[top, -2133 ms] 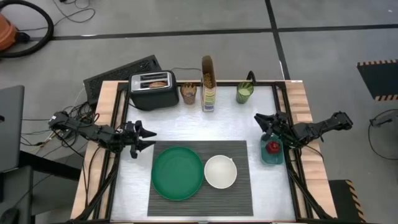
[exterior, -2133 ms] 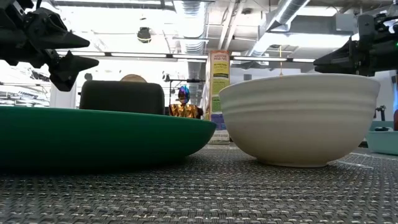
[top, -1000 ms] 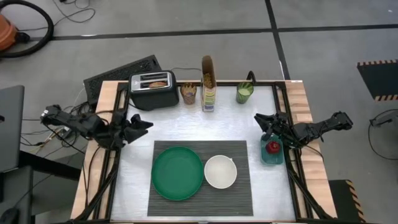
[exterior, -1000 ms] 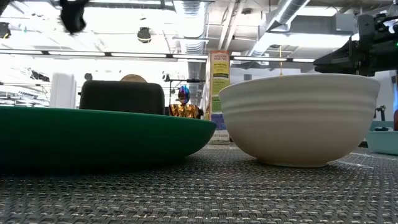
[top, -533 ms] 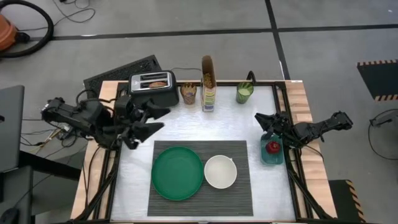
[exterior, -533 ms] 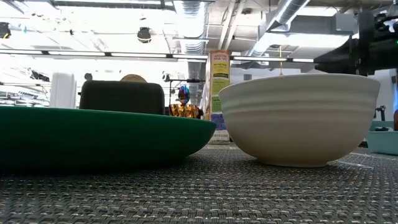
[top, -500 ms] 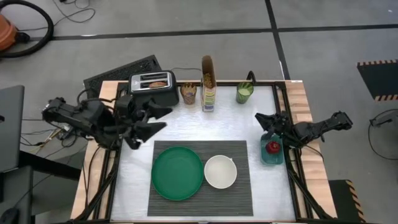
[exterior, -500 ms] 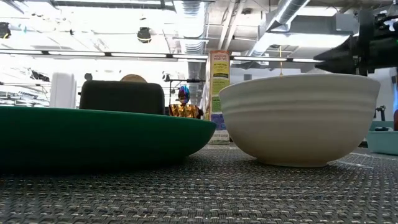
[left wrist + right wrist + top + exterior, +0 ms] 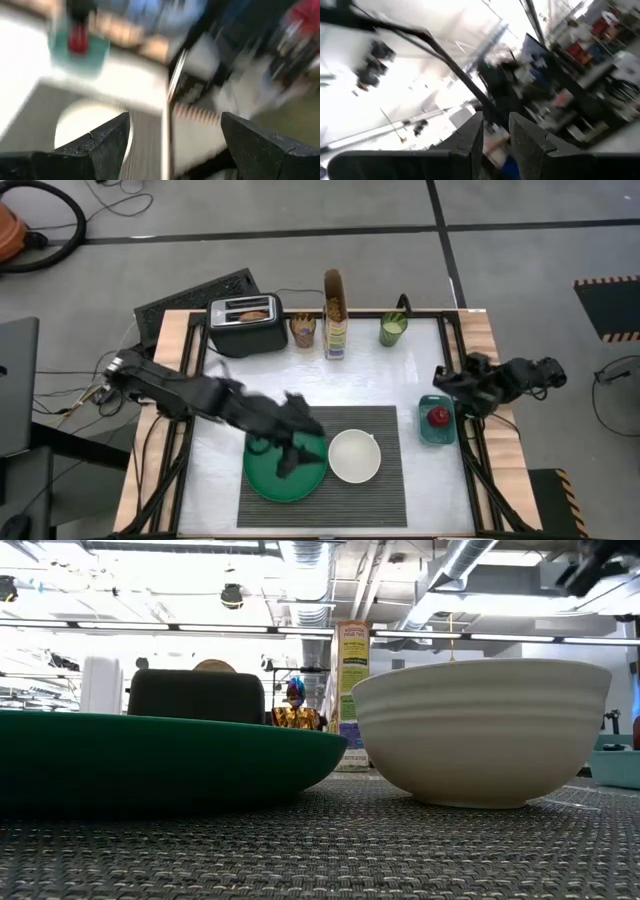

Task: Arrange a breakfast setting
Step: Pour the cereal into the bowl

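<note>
The green plate [image 9: 262, 478] and the white bowl [image 9: 354, 456] rest side by side on the dark ribbed placemat [image 9: 390, 480]. My left gripper [image 9: 290, 448] hovers over the plate's right half, open and empty [image 9: 175, 120]. My right gripper [image 9: 443, 380] is at the table's right edge, beyond the teal dish. It is tipped upward, with only a narrow gap between its fingers [image 9: 496, 117], and holds nothing. The tall cereal box [image 9: 334, 315] stands at the far edge. The purple-and-blue spoon [image 9: 295, 692] stands in a cup [image 9: 304, 331]. A brown piece sits in a slot of the toaster [image 9: 246, 323].
A green cup [image 9: 393, 330] stands at the far edge, right of the cereal box. The teal dish with a red apple [image 9: 437, 421] sits right of the placemat. Bare tabletop lies between the placemat and the far row of objects.
My left gripper has swung from the table's left edge near the toaster toward the right and the near edge, and is now over the green plate. My right gripper has drawn back toward the right edge and tipped upward. The plate and bowl have stayed put.
</note>
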Action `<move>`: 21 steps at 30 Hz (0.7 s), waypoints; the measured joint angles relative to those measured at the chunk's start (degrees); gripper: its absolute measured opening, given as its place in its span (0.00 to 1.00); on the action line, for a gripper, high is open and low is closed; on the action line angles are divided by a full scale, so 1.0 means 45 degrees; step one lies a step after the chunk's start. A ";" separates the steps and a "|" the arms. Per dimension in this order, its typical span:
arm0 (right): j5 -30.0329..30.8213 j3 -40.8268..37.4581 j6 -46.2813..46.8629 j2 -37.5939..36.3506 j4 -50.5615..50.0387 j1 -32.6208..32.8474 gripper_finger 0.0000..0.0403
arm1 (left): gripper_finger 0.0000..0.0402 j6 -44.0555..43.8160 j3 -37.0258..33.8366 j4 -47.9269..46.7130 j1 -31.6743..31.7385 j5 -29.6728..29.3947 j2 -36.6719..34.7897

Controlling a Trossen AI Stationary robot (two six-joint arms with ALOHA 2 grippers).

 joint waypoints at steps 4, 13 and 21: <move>0.0341 0.0308 -0.0415 -0.0002 -0.0402 0.0041 0.30 | 0.74 0.0099 -0.0080 -0.1979 -0.0749 0.0200 0.1245; 0.1342 0.0325 -0.1347 -0.0016 -0.2908 0.0040 0.30 | 0.74 0.1652 -0.0080 -0.3353 -0.1352 0.0890 0.3653; 0.1385 0.0325 -0.1370 -0.0011 -0.3666 0.0037 0.30 | 0.74 0.1376 -0.0061 -0.3008 -0.1046 0.0808 0.4027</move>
